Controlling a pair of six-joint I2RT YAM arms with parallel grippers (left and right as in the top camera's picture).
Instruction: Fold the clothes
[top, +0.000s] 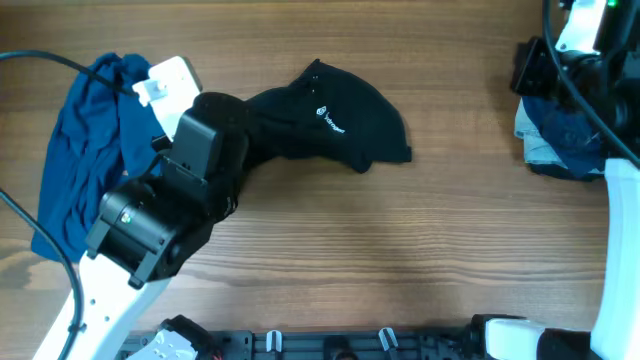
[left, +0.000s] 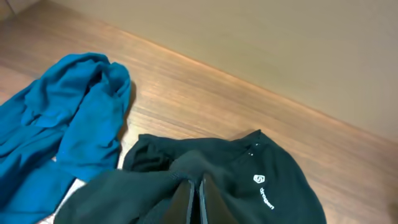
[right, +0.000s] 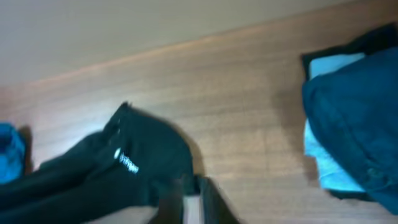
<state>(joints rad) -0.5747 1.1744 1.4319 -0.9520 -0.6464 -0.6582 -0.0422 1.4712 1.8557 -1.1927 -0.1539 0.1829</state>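
Step in hand looks like spreading out before any fold: left end effector (left: 196, 183) is clenched on a bunched edge of the black T-shirt (top: 335, 118), with fabric gathered up around the fingers (left: 183, 202). The rest of the shirt trails ahead and to the right of that end effector, crumpled on the desk (top: 420, 260), logo (left: 259, 180) face up. It's not flat and no fold is made yet, so early in the task by my read. Bright blue garment (top: 85, 170) lies just left of the left end effector; touching the shirt or only close, can't tell. Right end effector (right: 189, 190) hangs well beyond the shirt's far end, with the navy and pale blue pile (right: 351, 118) to its right. I see nothing gripped there, though the view is blurred; it's barely parted, can't tell if it's opening or closing. Next move calls for a second grip on the free end with the right, then pulling apart to flatten, without snagging the blue garment.
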